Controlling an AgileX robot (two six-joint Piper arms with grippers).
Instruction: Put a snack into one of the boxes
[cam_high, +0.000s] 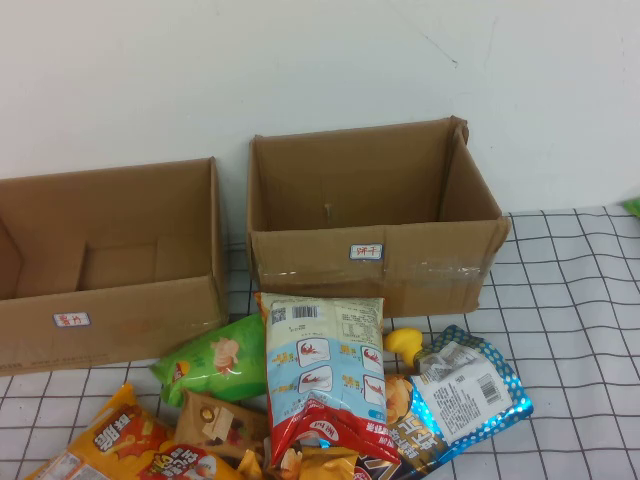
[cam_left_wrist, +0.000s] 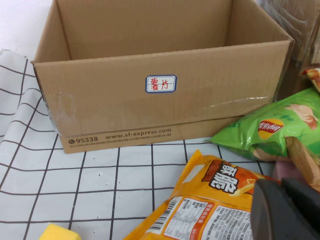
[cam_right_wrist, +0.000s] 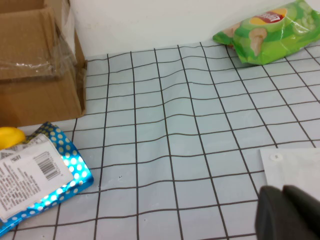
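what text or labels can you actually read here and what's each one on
"95338 www.sf-express.com": front of the lower box.
"薯片": its white label.
Lay's logo, lettering blurred: green chip bag.
Snack: barcode only, print too small.
Taped box label, orange bag, blue foil bag: unreadable.
Left gripper and right gripper: no markings.

surface: white tablecloth with black grid (cam_high: 580, 300)
far side: two open cardboard boxes, lower wide box (cam_high: 110, 290) left, taped taller box (cam_high: 375, 235) beside it
near side: snack (cam_high: 325, 375), green chip bag (cam_high: 215, 362), orange bag (cam_high: 120, 445), blue spotted bag (cam_high: 470, 395) heaped together
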